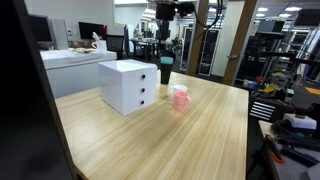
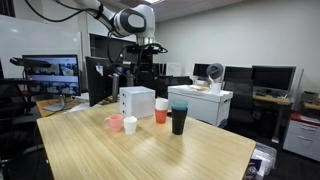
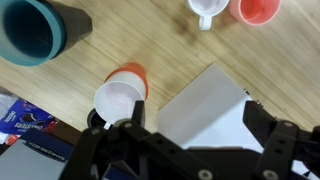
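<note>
Office table up first: gripper (image 2: 146, 50) hangs high above it, fingers spread wide, gripping nothing. Straight below sits the box, just beside the orange cup, dark cup (image 3: 40, 30) near.

One wooden table (image 2: 180, 155) stands in the middle, and on it there are six cups in total. By colour they count so: one tall dark cup (image 2: 179, 119) with a teal inside, one orange cup (image 2: 161, 114), two white cups (image 2: 130, 125) and one pink cup (image 2: 114, 123). Beside them there is one white drawer box (image 2: 137, 101). The wrist view shows the same count: six cups, one box.
</note>
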Controlling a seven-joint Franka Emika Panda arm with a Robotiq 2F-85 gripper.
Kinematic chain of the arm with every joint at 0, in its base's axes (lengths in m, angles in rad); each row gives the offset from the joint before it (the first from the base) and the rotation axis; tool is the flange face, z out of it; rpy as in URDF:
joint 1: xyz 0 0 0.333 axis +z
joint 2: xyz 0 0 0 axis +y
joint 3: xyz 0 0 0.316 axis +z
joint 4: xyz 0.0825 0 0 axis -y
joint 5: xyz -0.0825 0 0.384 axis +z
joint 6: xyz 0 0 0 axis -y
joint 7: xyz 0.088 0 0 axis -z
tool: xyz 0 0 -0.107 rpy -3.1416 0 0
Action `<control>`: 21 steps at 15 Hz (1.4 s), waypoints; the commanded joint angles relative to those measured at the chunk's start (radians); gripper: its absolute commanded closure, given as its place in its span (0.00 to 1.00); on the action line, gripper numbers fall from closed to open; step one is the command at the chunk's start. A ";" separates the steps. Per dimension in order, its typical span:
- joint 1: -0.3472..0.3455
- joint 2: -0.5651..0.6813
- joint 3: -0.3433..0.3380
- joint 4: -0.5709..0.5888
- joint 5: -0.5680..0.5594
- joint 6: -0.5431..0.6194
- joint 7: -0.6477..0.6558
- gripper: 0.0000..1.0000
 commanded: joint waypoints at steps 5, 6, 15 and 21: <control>-0.014 0.081 0.024 0.096 -0.033 -0.030 -0.006 0.00; -0.018 0.071 0.028 0.067 -0.011 -0.003 0.004 0.00; -0.026 0.132 0.028 0.082 -0.015 0.024 0.004 0.00; -0.038 0.213 0.029 0.087 -0.031 0.126 0.025 0.00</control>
